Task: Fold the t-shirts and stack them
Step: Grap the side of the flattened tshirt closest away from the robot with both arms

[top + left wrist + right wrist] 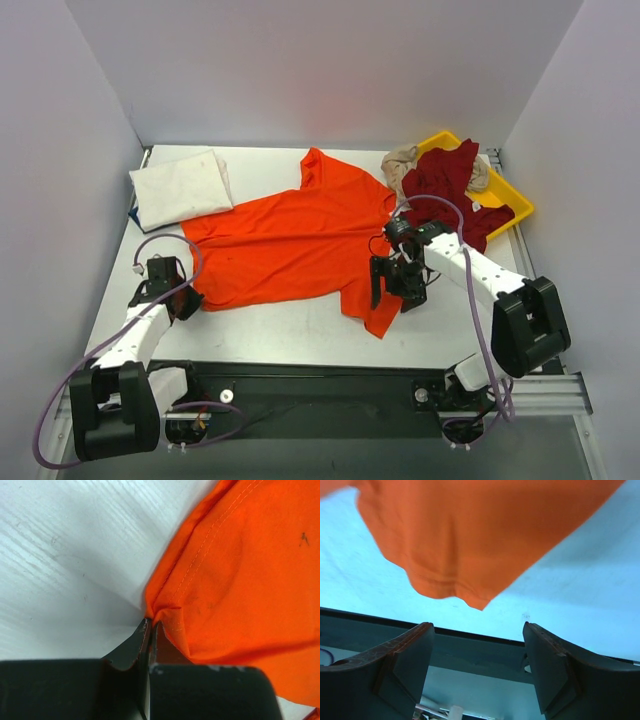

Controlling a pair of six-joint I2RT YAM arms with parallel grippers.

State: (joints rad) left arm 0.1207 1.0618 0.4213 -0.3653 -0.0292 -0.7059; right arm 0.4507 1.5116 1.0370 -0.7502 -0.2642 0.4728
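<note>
Fingers (131, 649) of the left gripper (188, 298) are pinched shut on the near-left hem corner (161, 611) of the orange t-shirt (290, 245), which lies spread flat on the table (280, 335), long axis running left to right, hem at the left and shoulders at the right. The right gripper (394, 300) hangs over the near-right sleeve (375, 318) with jaws wide apart and nothing in them. The sleeve tip sits just ahead of its fingertips (415, 635), not between them, so that end looks to fall to the right arm.

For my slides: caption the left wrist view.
Left gripper shut on a hemmed corner of the orange t-shirt, white table beneath.
</note>
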